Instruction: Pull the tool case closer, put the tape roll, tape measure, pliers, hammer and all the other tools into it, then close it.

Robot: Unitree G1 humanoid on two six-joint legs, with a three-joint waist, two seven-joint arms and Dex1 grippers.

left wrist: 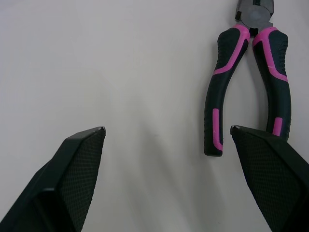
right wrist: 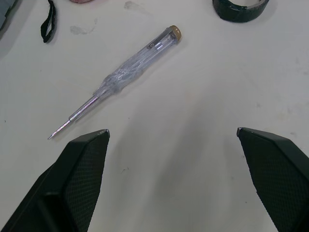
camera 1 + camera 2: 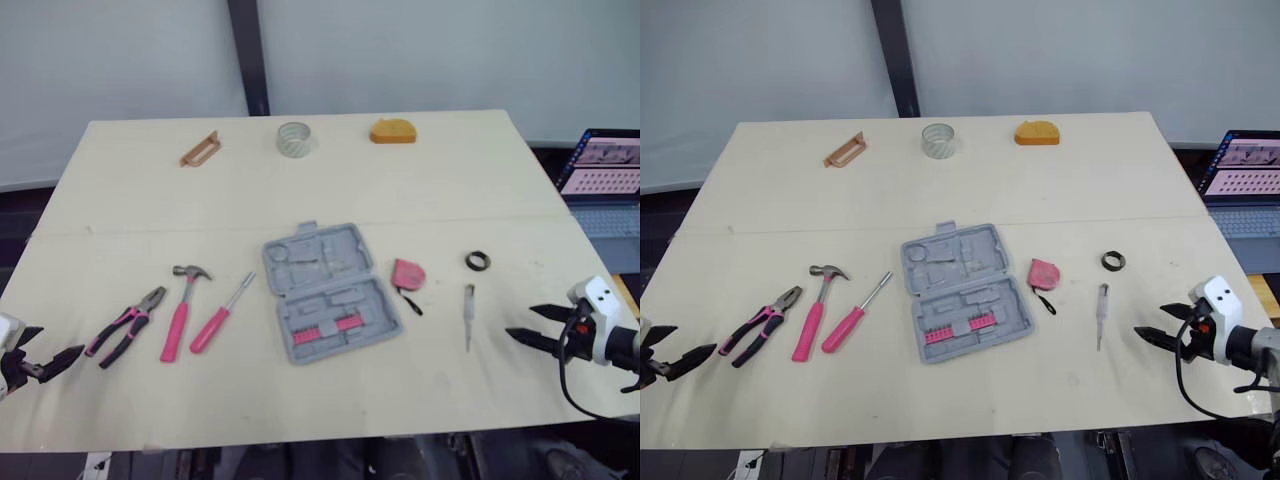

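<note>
The open grey plastic tool case (image 3: 325, 292) lay flat mid-table, probably light, stiff and slippery, best dragged by its near rim, with the left gripper (image 1: 168, 129) and right gripper (image 2: 173, 130) well apart either side, both spread and empty.

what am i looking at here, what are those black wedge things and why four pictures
This is a humanoid robot with two arms, standing at a table. The two wide pictures come from cameras in its head, looking down. The two close-ups come from cameras on its wrists. The black wedges there are the fingers of the left gripper and the right gripper, both open and holding nothing.

On the table lie an open grey tool case, pliers, a hammer, a pink screwdriver, a pink tape measure, a black tape roll and a clear screwdriver. At the far edge are a brown handle, a clear glass cup and an orange object. A laptop sits to the right.
</note>
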